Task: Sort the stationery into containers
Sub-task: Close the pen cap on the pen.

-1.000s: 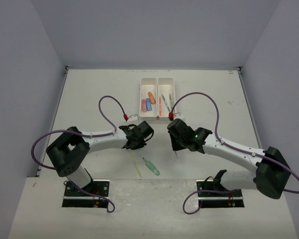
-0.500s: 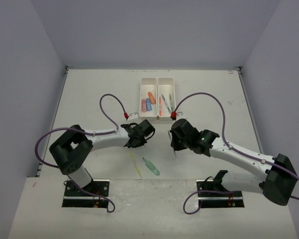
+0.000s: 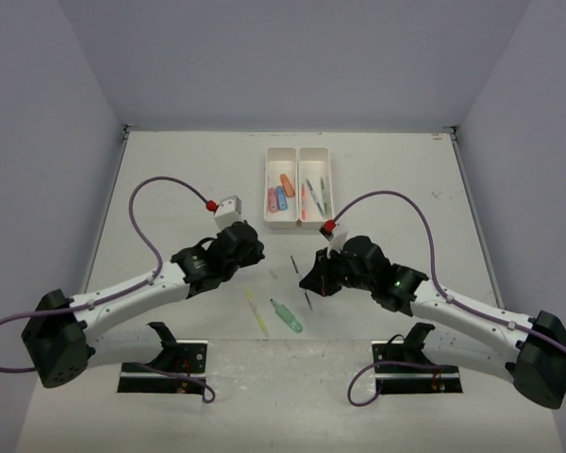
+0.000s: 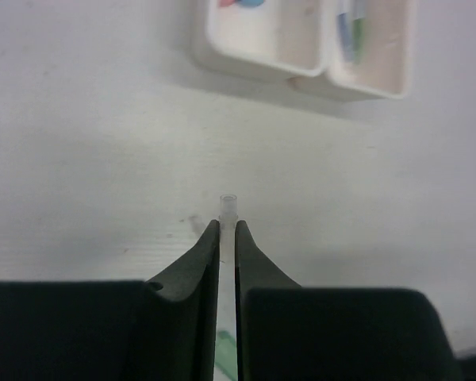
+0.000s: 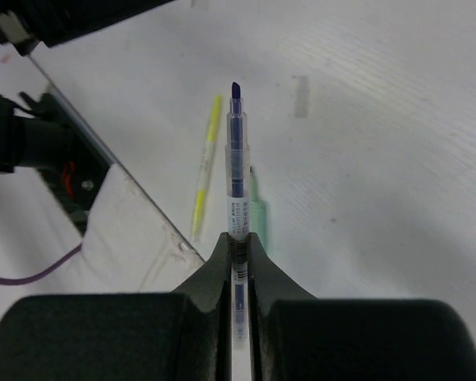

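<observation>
The left arm has swung back and stretched out, its shoulder now far to the left and near. The left end effector [image 4: 228, 226] has risen off the desk. Where it stood, a small clear piece [image 3: 273, 272] now shows on the desk [image 3: 170, 189].

The right arm has also risen, carrying the right end effector [image 3: 311, 281] left and nearer. The dark pen [image 5: 236, 159] it grips now slants towards the near edge, close to the green piece [image 3: 286, 316].
</observation>
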Available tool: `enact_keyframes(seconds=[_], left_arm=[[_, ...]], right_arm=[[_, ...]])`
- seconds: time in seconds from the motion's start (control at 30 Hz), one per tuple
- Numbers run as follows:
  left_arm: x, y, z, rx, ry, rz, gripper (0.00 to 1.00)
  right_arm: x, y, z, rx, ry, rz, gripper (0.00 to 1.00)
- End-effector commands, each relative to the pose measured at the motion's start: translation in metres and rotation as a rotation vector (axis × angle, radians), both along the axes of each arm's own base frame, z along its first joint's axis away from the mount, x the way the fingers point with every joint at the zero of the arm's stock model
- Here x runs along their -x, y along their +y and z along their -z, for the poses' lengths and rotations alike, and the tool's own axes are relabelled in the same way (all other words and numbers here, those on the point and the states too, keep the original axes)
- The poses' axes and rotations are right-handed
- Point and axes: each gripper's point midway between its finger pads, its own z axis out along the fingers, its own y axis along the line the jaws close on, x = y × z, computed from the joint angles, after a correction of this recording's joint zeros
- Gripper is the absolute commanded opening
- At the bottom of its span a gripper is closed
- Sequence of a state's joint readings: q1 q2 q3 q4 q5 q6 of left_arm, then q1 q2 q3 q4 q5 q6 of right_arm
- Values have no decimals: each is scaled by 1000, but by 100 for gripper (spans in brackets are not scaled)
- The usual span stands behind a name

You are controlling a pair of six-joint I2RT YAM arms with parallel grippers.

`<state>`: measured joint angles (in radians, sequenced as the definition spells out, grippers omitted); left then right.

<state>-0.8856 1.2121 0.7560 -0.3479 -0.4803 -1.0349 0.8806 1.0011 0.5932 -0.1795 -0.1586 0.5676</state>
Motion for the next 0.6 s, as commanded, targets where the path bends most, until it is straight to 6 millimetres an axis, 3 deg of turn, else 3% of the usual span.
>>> enact_keyframes(seconds=[0.0,0.07,0.2,0.33,0.57], left_arm=[[-4,-38,-86,279,-295,205,0],[9,-42,-123,428,-404,271,0],[30,-43,-162,608,-545,358,0],[38,-40,-175,668,-600,380,0],[42,-41,-179,688,-617,402,0]], right_arm=[[21,42,-61,-395,-69,-178,0],[21,48,-80,-443,-100,-180,0],[23,54,-99,-466,-123,-191,0],[19,56,-112,-474,-153,-155,0],[11,51,-114,-450,-173,-87,0]])
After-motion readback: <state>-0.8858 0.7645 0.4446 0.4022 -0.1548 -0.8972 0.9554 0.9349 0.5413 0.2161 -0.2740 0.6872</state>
